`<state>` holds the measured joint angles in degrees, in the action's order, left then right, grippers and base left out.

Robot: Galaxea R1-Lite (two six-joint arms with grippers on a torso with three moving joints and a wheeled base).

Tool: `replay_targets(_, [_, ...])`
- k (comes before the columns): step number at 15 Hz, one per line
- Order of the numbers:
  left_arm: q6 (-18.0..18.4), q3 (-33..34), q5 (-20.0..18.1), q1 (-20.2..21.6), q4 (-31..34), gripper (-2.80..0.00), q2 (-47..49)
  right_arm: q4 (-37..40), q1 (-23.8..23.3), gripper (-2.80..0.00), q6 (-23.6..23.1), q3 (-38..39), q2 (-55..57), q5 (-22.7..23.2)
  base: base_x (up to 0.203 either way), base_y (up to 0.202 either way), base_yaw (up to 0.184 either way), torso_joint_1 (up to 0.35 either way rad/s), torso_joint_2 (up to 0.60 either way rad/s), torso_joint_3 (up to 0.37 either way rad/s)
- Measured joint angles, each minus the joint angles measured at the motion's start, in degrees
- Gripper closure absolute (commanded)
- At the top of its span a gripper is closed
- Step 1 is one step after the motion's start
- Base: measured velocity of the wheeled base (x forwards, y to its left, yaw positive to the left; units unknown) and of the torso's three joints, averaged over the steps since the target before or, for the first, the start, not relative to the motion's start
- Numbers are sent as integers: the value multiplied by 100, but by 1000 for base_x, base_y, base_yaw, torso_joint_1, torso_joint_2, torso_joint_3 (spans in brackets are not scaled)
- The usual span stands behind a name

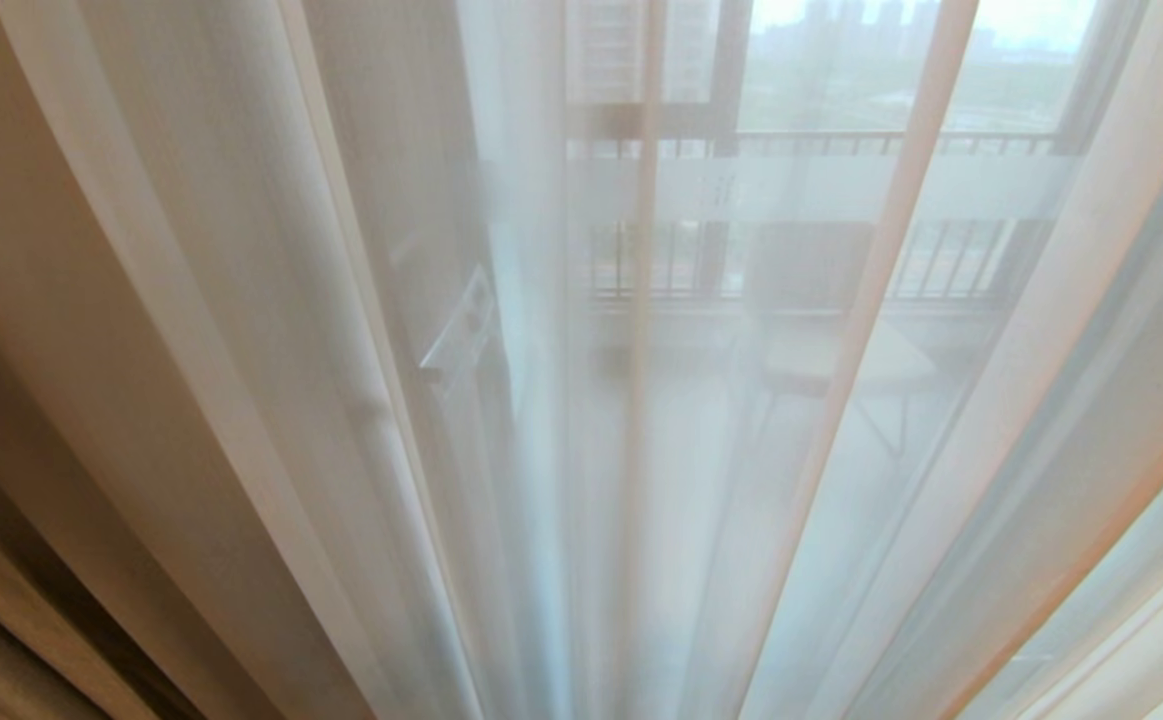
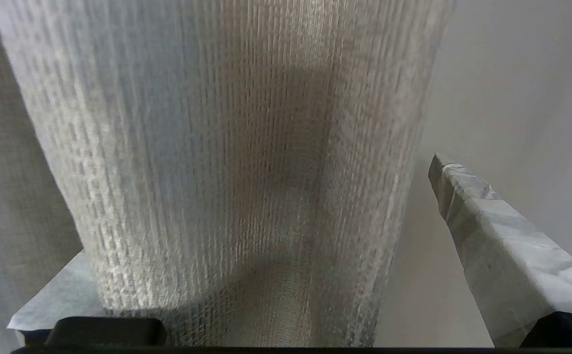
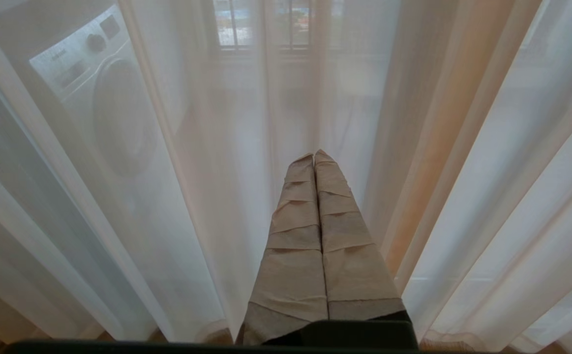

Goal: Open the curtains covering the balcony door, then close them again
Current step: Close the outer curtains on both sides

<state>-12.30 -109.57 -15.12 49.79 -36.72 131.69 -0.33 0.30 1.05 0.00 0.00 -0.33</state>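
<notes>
- Head view alone shows neither arm: thin, see-through white sheer curtains (image 1: 361, 330) hang in long soft pleats across the whole picture, and through them the tall glass balcony door in its dark frame (image 1: 711, 180) shows hazily, with a pale frosted band (image 1: 821, 187) running across it. A dark bar railing (image 1: 941, 145) and a chair stand out on the balcony beyond. At the lower left edge a strip of thick, opaque beige-grey drape (image 1: 1, 610) is just in view.
- Left wrist view shows what the others do not: one rounded fold of the thick woven drape (image 2: 236, 187), its coarse ribbed weave plain to see, very close to the camera. The left hand (image 2: 246, 246), its fingers (image 2: 502, 246) wrapped in crinkled pale tape, is spread wide; the fold stands between the two fingers, hiding most of one of them. Whether either finger touches the cloth cannot be told.
- Right wrist view shows the right hand (image 3: 314, 156), its long tapered fingers wrapped in the same crinkled tape and pressed together, holding nothing. The sheer pleats hang just ahead of the tips, and a white front-loading washing machine (image 3: 104, 98) with a round door shows faintly through them.
</notes>
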Motion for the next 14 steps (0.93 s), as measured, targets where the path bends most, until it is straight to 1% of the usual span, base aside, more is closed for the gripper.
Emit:
replay_targets(3, [-19,-119,-38,-59,-101,-280,111,0,2,0,-1,0,0,-2,0,0,0,0,0,0])
replay_targets(6, [-14,-372,-40,-36,-117,-280,240,0,-1,0,-1,0,0,0,0,0,0,0,0,0])
replay_targets(9, [-19,-418,-38,24,-269,-280,325,0,-1,0,-1,0,0,0,0,0,0,0,0,0])
replay_targets(12, [-19,-424,-45,24,-285,-280,374,0,0,0,0,0,0,-3,0,0,0,0,0,0])
replay_targets(13, [-18,-424,-45,13,-296,0,387,0,0,0,-4,0,0,-2,0,0,0,0,0,0])
replay_targets(14, [-21,-427,-45,2,-333,0,394,0,5,0,-1,0,0,-3,0,0,0,0,0,0])
